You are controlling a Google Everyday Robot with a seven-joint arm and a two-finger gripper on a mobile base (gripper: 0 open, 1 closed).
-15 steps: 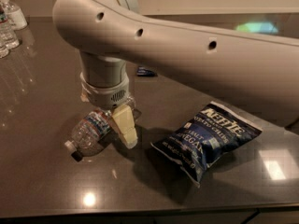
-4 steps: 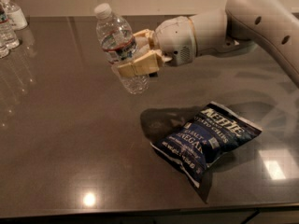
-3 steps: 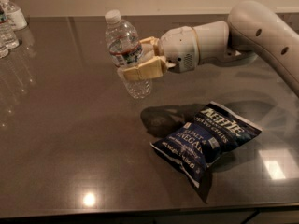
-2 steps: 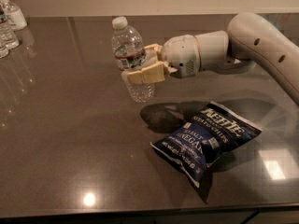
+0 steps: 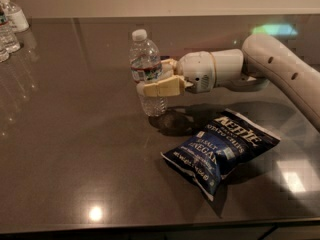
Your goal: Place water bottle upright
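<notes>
The water bottle [image 5: 146,64], clear ribbed plastic with a white cap and a red, white and blue label band, stands upright near the middle of the dark table [image 5: 70,134], its base at or just above the surface. My gripper [image 5: 152,79] reaches in from the right and is shut on the bottle's middle, one cream finger [image 5: 160,88] in front of it and the other behind. The arm [image 5: 270,69] stretches off to the right edge.
A blue Kettle chip bag [image 5: 220,149] lies on the table to the right and in front of the bottle. A white pump-top bottle [image 5: 12,11] and small clear bottles [image 5: 6,36] stand at the far left corner.
The gripper has turned the bottle from tilted to upright, carried it right and lowered it toward the table. Five seconds ago the bottle lay on its side under the gripper.
</notes>
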